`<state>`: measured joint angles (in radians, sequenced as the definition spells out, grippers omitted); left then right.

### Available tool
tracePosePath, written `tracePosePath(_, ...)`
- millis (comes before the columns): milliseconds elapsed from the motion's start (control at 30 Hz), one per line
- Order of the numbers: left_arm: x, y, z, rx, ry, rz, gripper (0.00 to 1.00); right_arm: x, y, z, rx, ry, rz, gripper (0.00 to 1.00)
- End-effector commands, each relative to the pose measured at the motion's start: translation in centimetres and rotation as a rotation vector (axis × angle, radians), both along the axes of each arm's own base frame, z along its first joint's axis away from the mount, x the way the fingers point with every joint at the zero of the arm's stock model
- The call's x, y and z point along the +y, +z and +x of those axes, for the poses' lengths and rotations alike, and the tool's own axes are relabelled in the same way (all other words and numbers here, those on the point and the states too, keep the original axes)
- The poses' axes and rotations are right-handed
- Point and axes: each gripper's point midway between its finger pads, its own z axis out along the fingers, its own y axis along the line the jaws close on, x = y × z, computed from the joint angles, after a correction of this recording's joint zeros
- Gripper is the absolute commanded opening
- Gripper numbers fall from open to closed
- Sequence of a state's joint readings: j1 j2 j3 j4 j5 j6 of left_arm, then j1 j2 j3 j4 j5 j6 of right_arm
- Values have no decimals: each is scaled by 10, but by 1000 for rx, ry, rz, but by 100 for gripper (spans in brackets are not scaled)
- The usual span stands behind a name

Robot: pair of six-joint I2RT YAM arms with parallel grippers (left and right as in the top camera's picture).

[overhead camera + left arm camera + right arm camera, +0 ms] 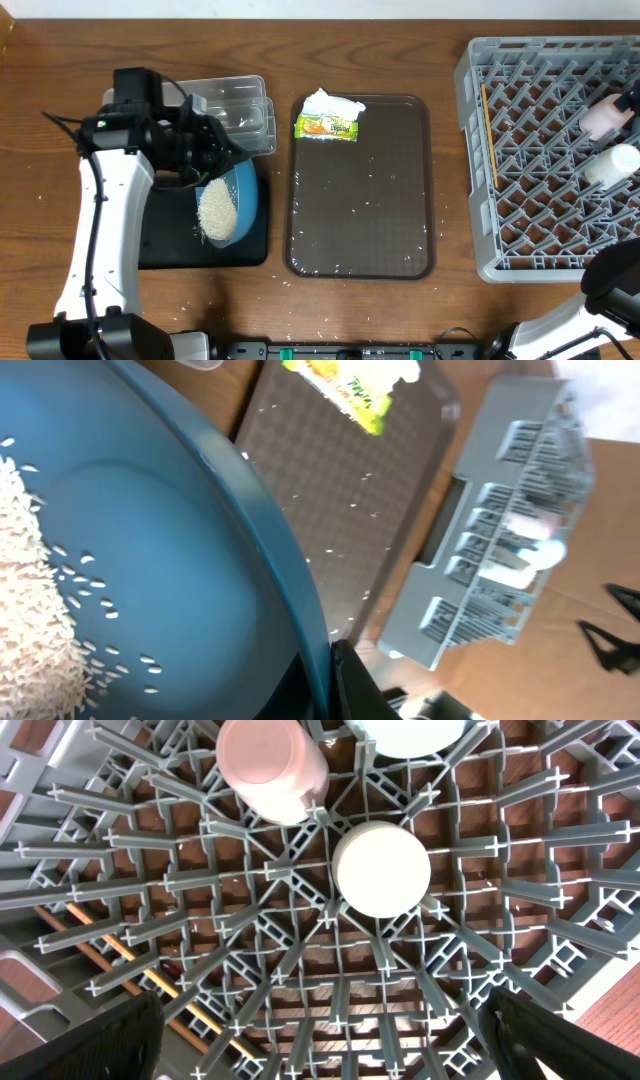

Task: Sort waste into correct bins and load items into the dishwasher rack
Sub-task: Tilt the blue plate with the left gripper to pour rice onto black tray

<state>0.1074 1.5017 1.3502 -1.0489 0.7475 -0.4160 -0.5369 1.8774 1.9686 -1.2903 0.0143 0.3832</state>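
Note:
My left gripper point(200, 150) is shut on the rim of the large dark-blue bowl point(240, 195) and holds it tilted over the black tray point(165, 245). The rice point(217, 212) is piled at the bowl's lower side, also in the left wrist view point(30, 610), where the jaws point(335, 680) pinch the rim point(290, 590). The napkin point(330, 101) and snack wrapper point(327, 127) lie on the brown tray point(410, 180). The rack point(475, 170) holds the pink cup point(270, 765), white cup point(382, 868) and chopsticks point(489, 135). My right gripper point(325, 1030) hangs open above the rack.
The clear tub point(235, 110) stands behind the black tray, next to my left gripper. Loose rice grains are scattered on the brown tray and along the table's front edge point(300, 335). A pale rounded base point(410, 728) shows at the top edge of the right wrist view.

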Motion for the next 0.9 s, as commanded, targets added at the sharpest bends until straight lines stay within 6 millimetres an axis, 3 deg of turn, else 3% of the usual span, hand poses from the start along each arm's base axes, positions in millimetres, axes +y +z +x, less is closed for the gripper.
tracePosePath(0, -1, 5, -3, -28, -24, -96, 6, -3, 0, -2, -4, -21, 7, 99)
tracePosePath(400, 19, -2, -12, -44, 21, -254, 6, -3, 0, -2, -4, -20, 7, 99)
tracePosePath(867, 52, 18, -9, -146, 107, -392, 6, -3, 0, -2, -4, -21, 7, 99)
